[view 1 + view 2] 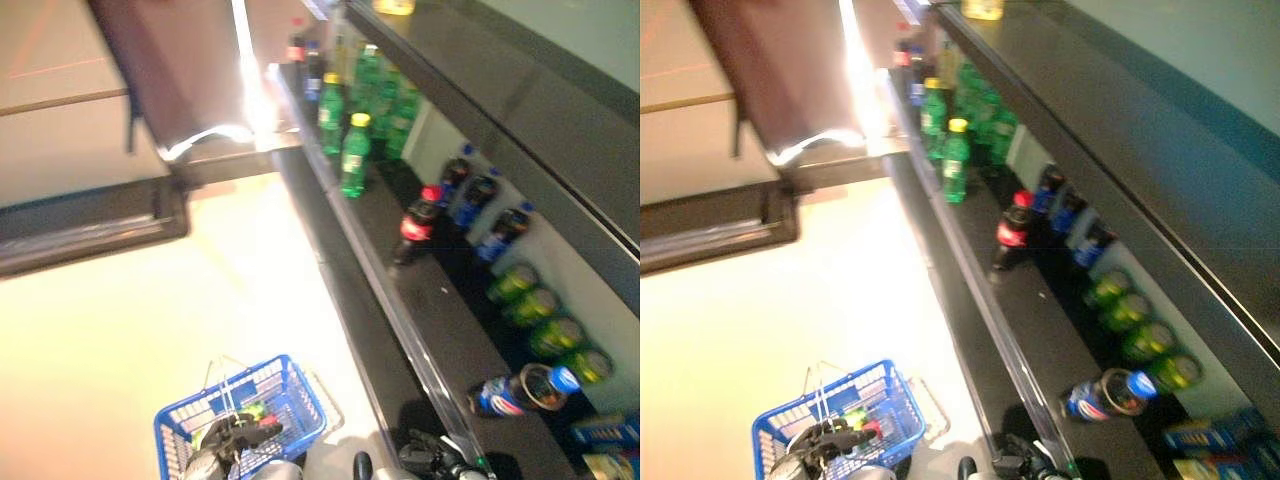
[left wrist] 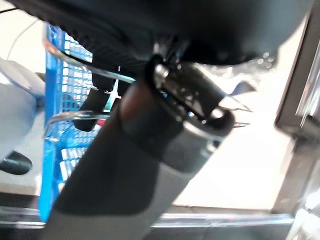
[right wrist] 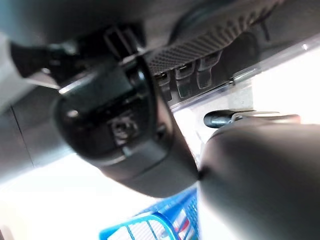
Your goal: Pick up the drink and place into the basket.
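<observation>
you have a dark shelf (image 1: 440,300) as your landmark, running up the right of the head views. on it: a blue drink (image 1: 520,390) lying on its side at the near end, green cans (image 1: 545,320) in a row just behind it, a red-capped cola bottle (image 1: 415,225) upright further along, blue-capped bottles (image 1: 480,200) behind that, green bottles (image 1: 355,150) at the far end. on the pale floor beside the shelf's near end: a blue basket (image 1: 290,400), with your left hand (image 1: 235,435) curled round its wire handle (image 2: 85,70). right hand (image 1: 430,460) below the shelf edge; its fingers are spread open.
</observation>
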Available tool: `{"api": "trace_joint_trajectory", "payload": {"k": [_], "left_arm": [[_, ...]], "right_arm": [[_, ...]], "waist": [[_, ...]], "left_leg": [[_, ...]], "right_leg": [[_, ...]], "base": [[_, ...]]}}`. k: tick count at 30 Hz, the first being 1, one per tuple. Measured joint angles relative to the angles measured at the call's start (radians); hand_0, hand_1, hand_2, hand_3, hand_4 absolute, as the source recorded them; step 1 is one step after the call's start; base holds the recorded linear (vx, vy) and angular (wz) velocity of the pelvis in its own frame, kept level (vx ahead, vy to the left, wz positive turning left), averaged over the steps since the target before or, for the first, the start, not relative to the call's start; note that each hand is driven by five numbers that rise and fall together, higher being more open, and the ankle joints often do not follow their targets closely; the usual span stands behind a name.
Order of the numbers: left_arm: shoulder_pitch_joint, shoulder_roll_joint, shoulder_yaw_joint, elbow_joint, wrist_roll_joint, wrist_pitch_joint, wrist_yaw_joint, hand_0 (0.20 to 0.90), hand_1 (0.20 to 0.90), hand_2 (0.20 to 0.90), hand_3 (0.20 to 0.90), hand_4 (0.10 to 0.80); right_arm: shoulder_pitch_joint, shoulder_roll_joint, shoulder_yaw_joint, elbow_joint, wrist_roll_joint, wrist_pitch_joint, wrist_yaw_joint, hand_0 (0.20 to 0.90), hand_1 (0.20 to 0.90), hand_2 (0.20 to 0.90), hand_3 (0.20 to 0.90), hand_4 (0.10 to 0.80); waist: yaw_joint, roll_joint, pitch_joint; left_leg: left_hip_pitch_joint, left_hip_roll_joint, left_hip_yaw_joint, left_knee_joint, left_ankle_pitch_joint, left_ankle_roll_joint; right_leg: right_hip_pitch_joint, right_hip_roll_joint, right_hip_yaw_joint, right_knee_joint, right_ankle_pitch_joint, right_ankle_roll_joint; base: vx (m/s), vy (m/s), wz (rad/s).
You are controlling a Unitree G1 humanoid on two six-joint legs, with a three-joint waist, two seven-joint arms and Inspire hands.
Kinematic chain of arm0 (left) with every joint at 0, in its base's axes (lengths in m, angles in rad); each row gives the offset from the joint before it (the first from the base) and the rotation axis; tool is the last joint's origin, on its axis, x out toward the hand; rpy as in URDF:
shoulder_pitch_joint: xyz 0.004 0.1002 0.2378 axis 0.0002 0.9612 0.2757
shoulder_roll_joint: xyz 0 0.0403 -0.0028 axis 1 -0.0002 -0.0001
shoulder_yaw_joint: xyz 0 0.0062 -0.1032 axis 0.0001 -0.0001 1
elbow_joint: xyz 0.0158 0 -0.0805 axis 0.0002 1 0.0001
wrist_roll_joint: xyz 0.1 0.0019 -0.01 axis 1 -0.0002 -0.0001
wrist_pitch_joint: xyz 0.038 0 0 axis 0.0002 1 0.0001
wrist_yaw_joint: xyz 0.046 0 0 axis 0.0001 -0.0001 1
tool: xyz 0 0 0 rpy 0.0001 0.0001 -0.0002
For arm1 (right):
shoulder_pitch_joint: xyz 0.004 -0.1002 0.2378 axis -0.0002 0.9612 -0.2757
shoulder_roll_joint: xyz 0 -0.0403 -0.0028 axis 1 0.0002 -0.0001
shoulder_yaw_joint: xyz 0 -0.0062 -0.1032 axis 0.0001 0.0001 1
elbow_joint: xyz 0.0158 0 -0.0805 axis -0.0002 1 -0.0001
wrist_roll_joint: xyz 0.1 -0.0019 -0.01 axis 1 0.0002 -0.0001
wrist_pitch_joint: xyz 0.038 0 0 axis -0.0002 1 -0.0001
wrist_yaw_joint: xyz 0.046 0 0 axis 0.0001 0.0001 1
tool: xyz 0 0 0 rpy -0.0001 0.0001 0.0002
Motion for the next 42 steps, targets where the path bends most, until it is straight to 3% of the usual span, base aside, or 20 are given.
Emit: {"api": "trace_joint_trajectory", "payload": {"k": [1, 2, 3, 5, 6, 7, 8, 12, 18, 26, 31, 34, 35, 38, 42], "left_arm": [[0.002, 0.001, -0.009, -0.004, 0.001, 0.000, -0.021, 0.300, 0.300, 0.300, 0.200, 0.100], [0.002, 0.002, -0.010, -0.005, 0.003, 0.001, -0.027, 0.300, 0.300, 0.300, 0.200, 0.100], [0.003, 0.005, -0.009, -0.004, 0.003, 0.002, -0.026, 0.300, 0.300, 0.300, 0.200, 0.100], [0.004, -0.004, -0.011, -0.010, 0.003, 0.003, -0.030, 0.300, 0.300, 0.300, 0.200, 0.100], [0.011, -0.024, -0.012, -0.010, 0.003, 0.003, -0.031, 0.300, 0.300, 0.300, 0.200, 0.100], [0.009, -0.032, -0.016, -0.011, 0.002, 0.008, -0.028, 0.300, 0.300, 0.300, 0.200, 0.100], [0.011, -0.031, -0.024, -0.016, 0.002, 0.007, -0.030, 0.300, 0.300, 0.300, 0.200, 0.100], [0.023, -0.028, -0.001, -0.019, 0.003, 0.008, -0.032, 0.300, 0.300, 0.300, 0.200, 0.100], [0.034, -0.007, 0.020, -0.019, 0.011, 0.008, -0.029, 0.300, 0.300, 0.300, 0.200, 0.100], [0.037, 0.024, 0.063, -0.019, 0.010, 0.008, -0.014, 0.300, 0.300, 0.300, 0.200, 0.100], [0.046, 0.045, 0.061, -0.005, 0.011, 0.016, -0.012, 0.300, 0.300, 0.300, 0.200, 0.100], [0.049, 0.047, 0.031, -0.005, 0.012, 0.039, -0.014, 0.300, 0.300, 0.300, 0.200, 0.100], [0.050, 0.048, 0.024, -0.005, 0.012, 0.044, -0.016, 0.300, 0.300, 0.300, 0.200, 0.100], [0.049, 0.051, 0.002, -0.005, 0.011, 0.046, -0.022, 0.300, 0.300, 0.300, 0.200, 0.100], [0.047, 0.035, -0.008, -0.004, 0.011, 0.046, -0.024, 0.300, 0.300, 0.300, 0.200, 0.100]], "right_arm": [[-0.001, -0.002, 0.000, -0.003, 0.005, 0.005, -0.009, 0.900, 0.900, 0.900, 0.900, 0.800], [0.000, 0.000, 0.000, -0.003, 0.007, 0.005, -0.014, 0.900, 0.900, 0.900, 0.900, 0.800], [-0.001, 0.004, 0.001, -0.005, 0.010, 0.005, -0.019, 0.900, 0.900, 0.900, 0.900, 0.800], [0.004, -0.015, -0.007, -0.011, 0.014, 0.004, -0.029, 0.900, 0.900, 0.900, 0.900, 0.800], [0.012, -0.041, -0.022, -0.013, 0.014, 0.003, -0.033, 0.900, 0.900, 0.900, 0.900, 0.800], [0.011, -0.047, -0.024, -0.009, 0.013, 0.005, -0.044, 0.900, 0.900, 0.900, 0.900, 0.800], [0.016, -0.049, -0.024, -0.001, 0.013, 0.006, -0.051, 0.900, 0.900, 0.900, 0.900, 0.800], [0.025, -0.053, -0.026, -0.001, 0.014, 0.008, -0.055, 0.900, 0.900, 0.900, 0.900, 0.800], [0.043, -0.060, -0.036, -0.004, 0.012, 0.005, -0.055, 0.900, 0.900, 0.900, 0.900, 0.800], [0.064, -0.050, -0.035, -0.007, 0.009, 0.003, -0.049, 0.900, 0.900, 0.900, 0.900, 0.800], [0.054, -0.062, -0.038, -0.027, 0.001, 0.002, -0.051, 0.900, 0.900, 0.900, 0.900, 0.800], [0.062, -0.079, -0.043, -0.037, 0.004, -0.006, -0.052, 0.900, 0.900, 0.900, 0.900, 0.800], [0.066, -0.086, -0.039, -0.040, 0.000, -0.008, -0.052, 0.900, 0.900, 0.900, 0.900, 0.800], [0.090, -0.070, -0.026, -0.027, -0.009, -0.007, -0.042, 0.900, 0.900, 0.900, 0.900, 0.800], [0.115, -0.058, -0.020, -0.020, -0.008, -0.009, -0.042, 0.900, 0.900, 0.900, 0.900, 0.800]], "waist": [[0.002, 0.009, 0.000], [0.003, 0.001, 0.002], [0.009, -0.009, 0.002], [-0.007, 0.002, 0.005], [-0.021, 0.044, 0.000], [-0.019, 0.039, 0.004], [-0.012, 0.027, 0.005], [0.010, 0.019, 0.002], [0.012, 0.009, -0.010], [0.013, -0.042, -0.035], [0.023, -0.046, -0.032], [0.011, -0.042, -0.029], [0.005, -0.038, -0.029], [-0.020, -0.017, -0.018], [-0.048, 0.003, -0.007]], "left_leg": [[0.001, 0.027, 0.105, -0.018, -0.029, 0.031], [-0.001, 0.041, 0.159, 0.006, -0.053, 0.068], [0.002, 0.068, 0.211, 0.014, -0.069, 0.082], [0.028, 0.136, 0.264, -0.001, -0.069, 0.080], [0.050, 0.182, 0.276, -0.030, -0.066, 0.058], [0.063, 0.172, 0.288, -0.061, -0.043, 0.066], [0.062, 0.153, 0.290, -0.066, -0.035, 0.077], [0.066, 0.128, 0.291, -0.061, -0.044, 0.092], [0.090, 0.120, 0.293, -0.093, -0.045, 0.094], [0.087, 0.115, 0.301, -0.094, -0.058, 0.105], [0.089, 0.121, 0.298, -0.098, -0.077, 0.147], [0.107, 0.103, 0.279, -0.100, -0.082, 0.188], [0.115, 0.096, 0.260, -0.101, -0.086, 0.203], [0.117, 0.069, 0.184, -0.100, -0.087, 0.233], [0.129, 0.033, 0.111, -0.093, -0.096, 0.260]], "right_leg": [[0.006, -0.004, -0.054, -0.017, 0.008, -0.009], [0.010, -0.009, -0.073, -0.026, 0.007, -0.015], [0.011, -0.021, -0.088, -0.026, 0.006, -0.014], [0.009, -0.024, -0.131, -0.024, 0.004, 0.003], [0.010, -0.004, -0.158, -0.023, 0.001, 0.015], [0.007, -0.012, -0.145, -0.020, 0.000, 0.021], [0.010, -0.022, -0.151, -0.027, 0.009, 0.044], [0.026, -0.045, -0.155, -0.046, 0.017, 0.062], [0.025, -0.043, -0.150, -0.047, 0.018, 0.065], [-0.003, -0.053, -0.148, 0.001, 0.019, 0.066], [-0.154, -0.077, -0.114, 0.296, 0.025, 0.076], [-0.276, -0.123, -0.055, 0.556, 0.077, 0.115], [-0.309, -0.136, -0.037, 0.598, 0.063, 0.127], [-0.325, -0.127, -0.042, 0.495, 0.036, 0.160], [-0.304, -0.101, -0.042, 0.134, 0.068, 0.148]], "base": [[0.019, 0.030, 1.22], [0.049, 0.036, 0.89], [0.061, 0.038, 0.70], [0.099, 0.049, 0.82], [0.108, 0.042, 0.75], [0.177, 0.090, 0.57], [0.203, 0.119, 0.28], [0.191, 0.125, 0.05], [0.277, 0.131, -0.04], [0.136, 0.140, -0.05], [0.124, 0.254, -0.10], [0.143, 0.152, 0.17], [0.216, 0.013, 0.43], [0.242, -0.090, 0.62], [0.259, -0.102, 0.63]]}}
